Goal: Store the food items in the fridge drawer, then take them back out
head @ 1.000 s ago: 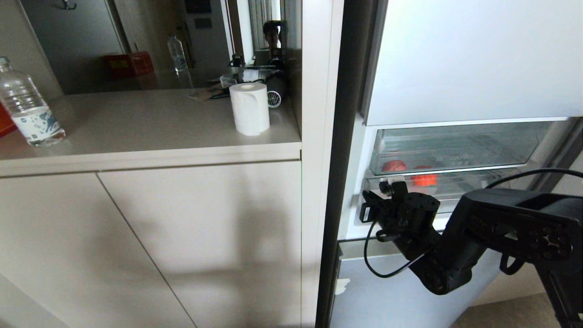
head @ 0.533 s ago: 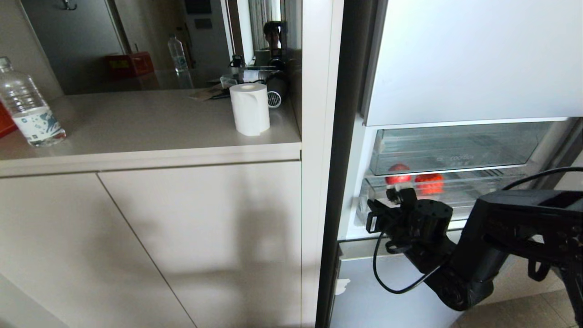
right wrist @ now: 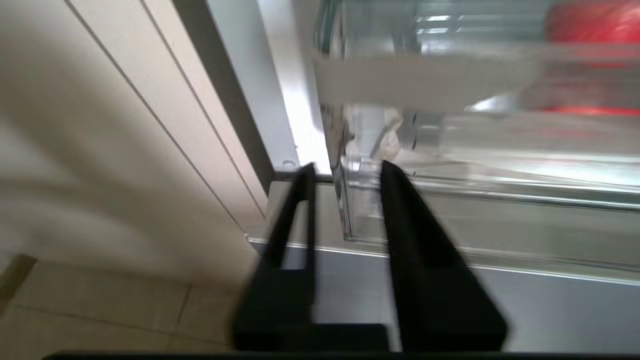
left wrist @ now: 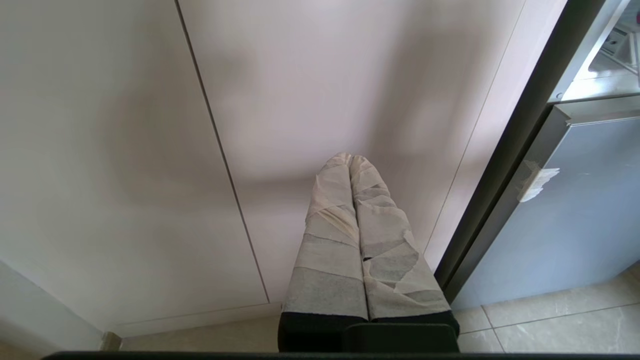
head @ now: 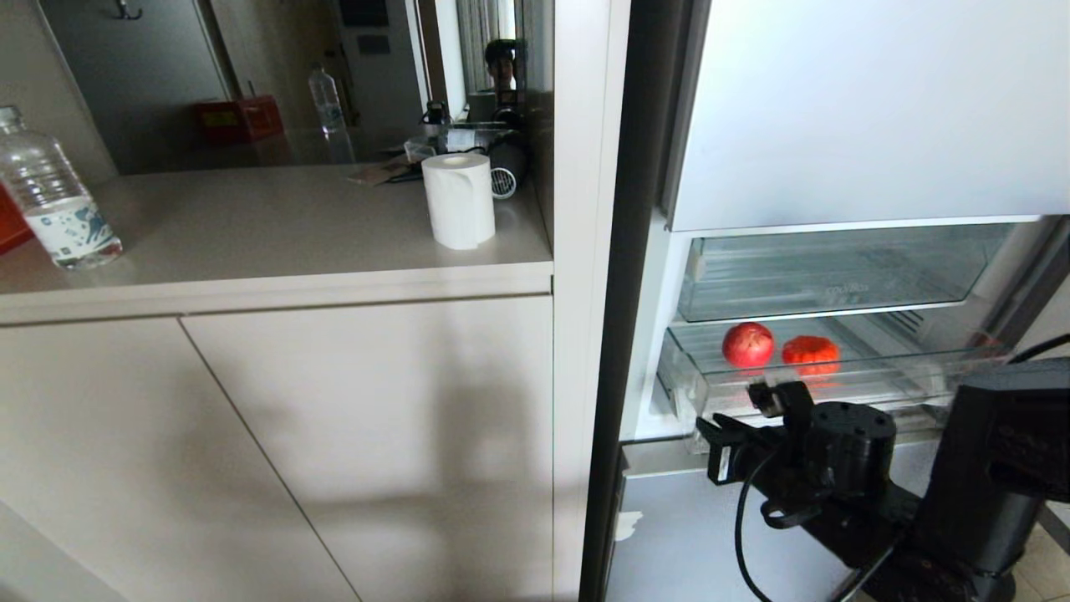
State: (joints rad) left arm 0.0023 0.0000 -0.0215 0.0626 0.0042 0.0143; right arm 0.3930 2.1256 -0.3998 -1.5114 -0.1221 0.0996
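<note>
A counter (head: 251, 242) fills the left of the head view, with a bottle (head: 50, 205) at 9 o'clock and a paper roll (head: 458, 201) near its right end. Pale cupboards (head: 276, 451) sit below it. The upper drawer (head: 836, 272) overhangs the back of the drawer (head: 836, 376), which is pulled out, clear, ribbed and thick-lipped. In it lie a smooth red fruit (head: 747, 344) and, just beside it at 3 o'clock, a bumpy orange-red fruit (head: 810, 351). The right gripper (right wrist: 345, 175) is at the drawer's front left corner, fingers a little apart with the lip's end between them, gripping nothing. The left gripper (left wrist: 351, 160) faces the cupboards, taped fingers pressed together.
</note>
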